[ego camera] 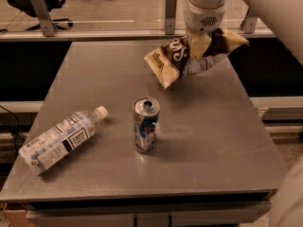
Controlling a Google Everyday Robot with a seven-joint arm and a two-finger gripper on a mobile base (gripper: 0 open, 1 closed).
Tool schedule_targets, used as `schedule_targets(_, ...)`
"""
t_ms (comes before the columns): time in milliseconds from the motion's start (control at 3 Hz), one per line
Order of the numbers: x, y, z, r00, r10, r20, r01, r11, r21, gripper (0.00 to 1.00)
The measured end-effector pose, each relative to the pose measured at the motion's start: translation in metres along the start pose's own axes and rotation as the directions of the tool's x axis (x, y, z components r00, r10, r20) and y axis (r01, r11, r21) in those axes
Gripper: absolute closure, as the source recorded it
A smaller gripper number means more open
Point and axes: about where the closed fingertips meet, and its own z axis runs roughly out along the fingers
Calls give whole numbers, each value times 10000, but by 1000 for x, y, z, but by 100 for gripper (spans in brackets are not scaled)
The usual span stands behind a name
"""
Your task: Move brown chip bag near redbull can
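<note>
The brown chip bag [191, 56] with cream-yellow ends and white lettering hangs in the air above the far right part of the grey table [213, 141]. My gripper [201, 48] comes down from the top of the view and is shut on the bag's middle. The redbull can [145, 124], silver and blue with a dented side, stands upright near the table's middle, in front of and to the left of the bag, well apart from it.
A clear plastic water bottle [61, 139] lies on its side at the table's front left. A metal rail with posts [170, 11] runs behind the table. My white arm [270, 8] fills the upper right corner.
</note>
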Motion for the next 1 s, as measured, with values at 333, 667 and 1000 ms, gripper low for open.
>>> schedule_targets(333,-12,28,-18,9969,711,344,-697,9968,-401,100)
schedule_targets(667,-18,56,-16,9875,1395,727,-1335,9877,-816,100)
schedule_targets(1000,-12,78,-9,9825,1721,707,-1638,9803,-1105,100)
